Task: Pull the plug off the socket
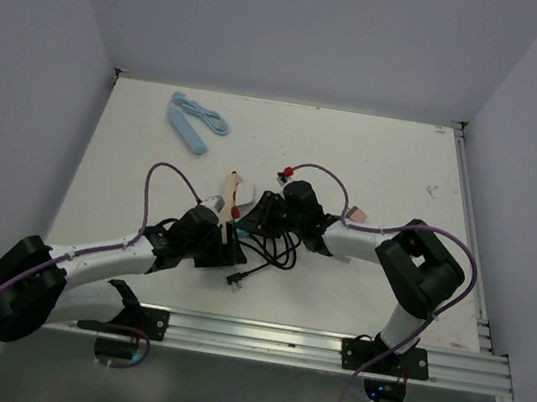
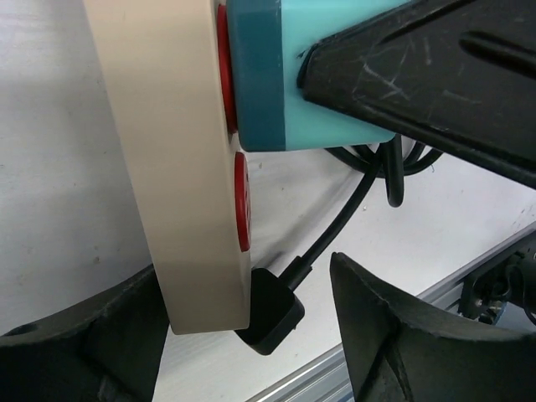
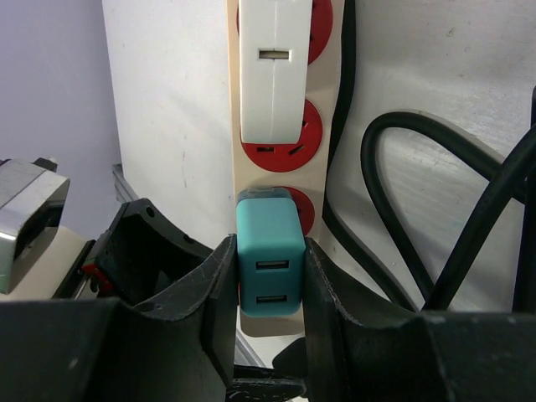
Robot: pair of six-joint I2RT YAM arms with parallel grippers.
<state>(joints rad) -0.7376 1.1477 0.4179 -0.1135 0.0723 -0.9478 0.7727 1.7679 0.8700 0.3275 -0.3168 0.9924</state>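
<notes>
The right gripper (image 3: 270, 289) is pinched on the teal USB charger (image 3: 268, 243), one black finger (image 3: 219, 293) flat against each side. The charger sits plugged into a red socket (image 3: 303, 209) of the cream power strip (image 3: 237, 176), near the strip's end. Its outer face shows two USB slots, one above the other, and nothing readable. In the next sockets along is a white adapter (image 3: 272, 71) with a single slot in its face.

The left gripper (image 2: 247, 289) is spread around the strip's end. One finger (image 2: 75, 343) lies just beside the strip's back. The other finger (image 2: 394, 335) stands apart from the socket face, with bare table between them. The cord's black plug lies on the table between these fingers.

Black cable (image 3: 435, 209) loops close along the socket side of the strip, just beside the right gripper. In the top view both grippers meet near the middle of the white table (image 1: 376, 157), with the black cord (image 1: 276, 253) coiled between the arms. A pale blue looped item (image 1: 195, 122) lies well apart at the far left. A small pinkish block lies on the right part of the table, by the right arm. An aluminium rail (image 1: 328, 346) runs along the near edge, close to the left gripper.
</notes>
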